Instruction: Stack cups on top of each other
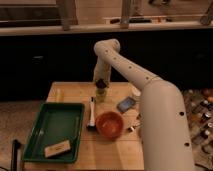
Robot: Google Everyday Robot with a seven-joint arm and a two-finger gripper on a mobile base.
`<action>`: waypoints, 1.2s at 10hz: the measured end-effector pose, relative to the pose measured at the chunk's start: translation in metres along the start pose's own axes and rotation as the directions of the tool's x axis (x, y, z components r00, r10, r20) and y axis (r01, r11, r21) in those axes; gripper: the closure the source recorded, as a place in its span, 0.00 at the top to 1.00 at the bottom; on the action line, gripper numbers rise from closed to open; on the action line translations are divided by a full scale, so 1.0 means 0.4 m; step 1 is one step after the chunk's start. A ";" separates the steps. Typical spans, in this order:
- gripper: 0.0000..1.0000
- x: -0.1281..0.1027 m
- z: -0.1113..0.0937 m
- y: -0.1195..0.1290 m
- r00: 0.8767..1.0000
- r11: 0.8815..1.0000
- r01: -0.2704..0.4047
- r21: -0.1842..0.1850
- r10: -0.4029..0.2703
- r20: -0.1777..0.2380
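Observation:
An olive-green cup (101, 94) stands upright on the wooden table (75, 92), at the far middle. It looks tall enough to be more than one cup, but I cannot tell. My gripper (101, 83) hangs straight down from the white arm (125, 65), right on top of this cup and touching or nearly touching its rim. No other separate cup shows. The wide red-orange bowl (110, 124) sits nearer the front, below and to the right of the cup.
A green tray (35, 135) with a tan block (57, 148) lies front left. A white-and-black utensil (91, 115) lies between tray and bowl. A blue flat object (126, 104) lies right of the cup. My arm's thick lower link covers the table's right side.

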 end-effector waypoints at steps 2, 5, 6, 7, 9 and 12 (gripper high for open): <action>0.01 0.004 0.014 -0.002 1.000 1.000 -0.001 -0.003 0.001 0.012; 0.06 0.005 0.026 0.001 0.999 1.000 -0.008 -0.009 0.008 0.031; 0.18 0.007 0.032 0.006 0.999 1.000 -0.013 -0.014 0.014 0.040; 0.27 0.006 0.036 0.005 0.999 1.000 -0.014 -0.016 0.015 0.047; 0.48 0.004 0.045 0.001 0.998 1.000 -0.015 -0.019 0.016 0.058; 0.75 0.004 0.051 0.010 0.997 1.000 -0.018 -0.025 0.020 0.068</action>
